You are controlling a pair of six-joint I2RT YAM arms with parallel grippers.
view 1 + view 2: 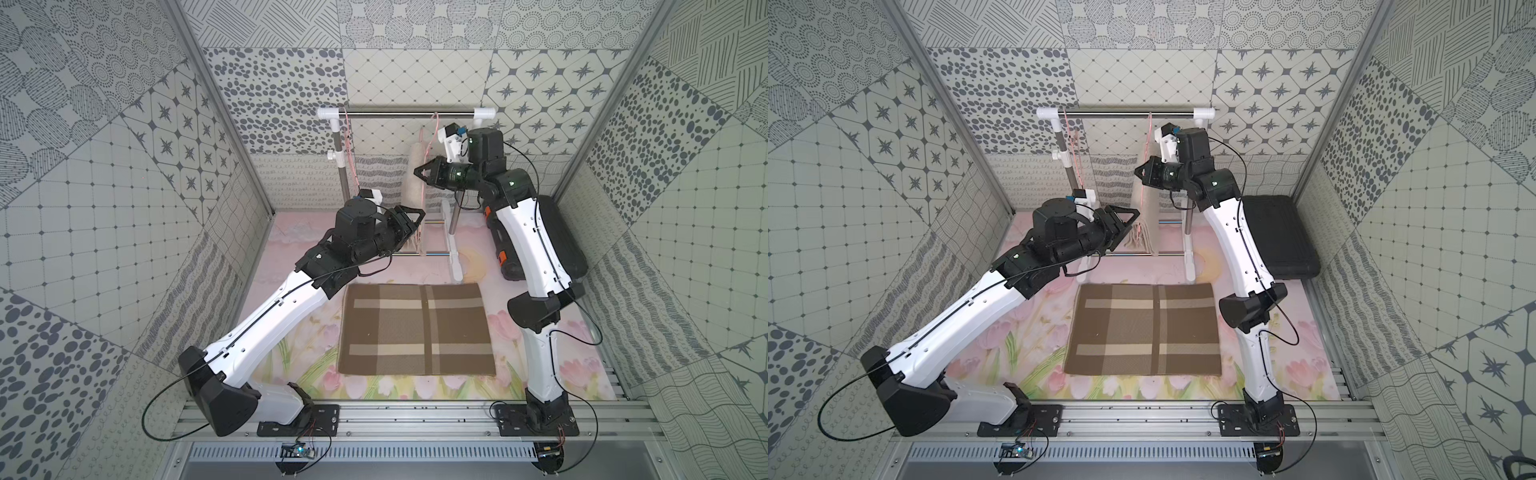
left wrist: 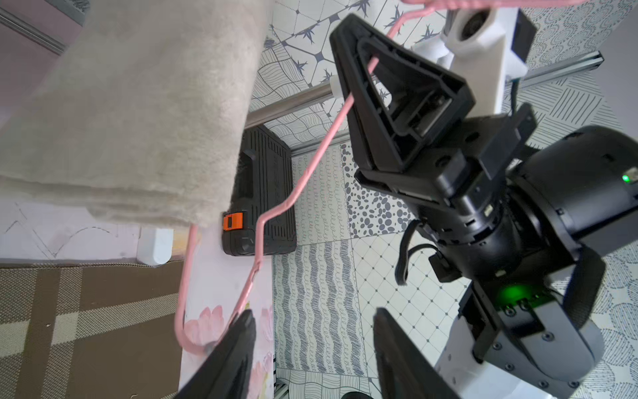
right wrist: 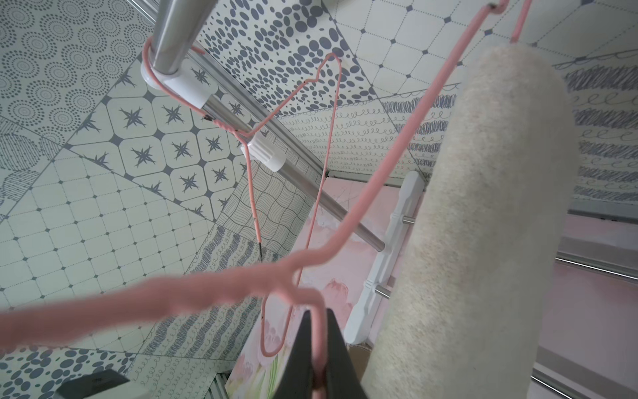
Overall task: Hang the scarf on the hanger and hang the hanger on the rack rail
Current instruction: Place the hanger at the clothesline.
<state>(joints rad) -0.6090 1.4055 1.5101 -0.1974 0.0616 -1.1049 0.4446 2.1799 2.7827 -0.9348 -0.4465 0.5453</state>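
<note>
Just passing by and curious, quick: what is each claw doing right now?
Left gripper: open, gripping nothing.
Right gripper: closed on the pink wire hanger.

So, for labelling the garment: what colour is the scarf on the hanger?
The scarf is plain cream; clearest in the right wrist view.

Rack [image 1: 407, 112], scarf [image 1: 413, 174] and hanger [image 3: 207, 293] crowd twelve o'clock; black case [image 1: 561, 232] blocks two o'clock; above the central mat [image 1: 415, 328], room is free.
</note>
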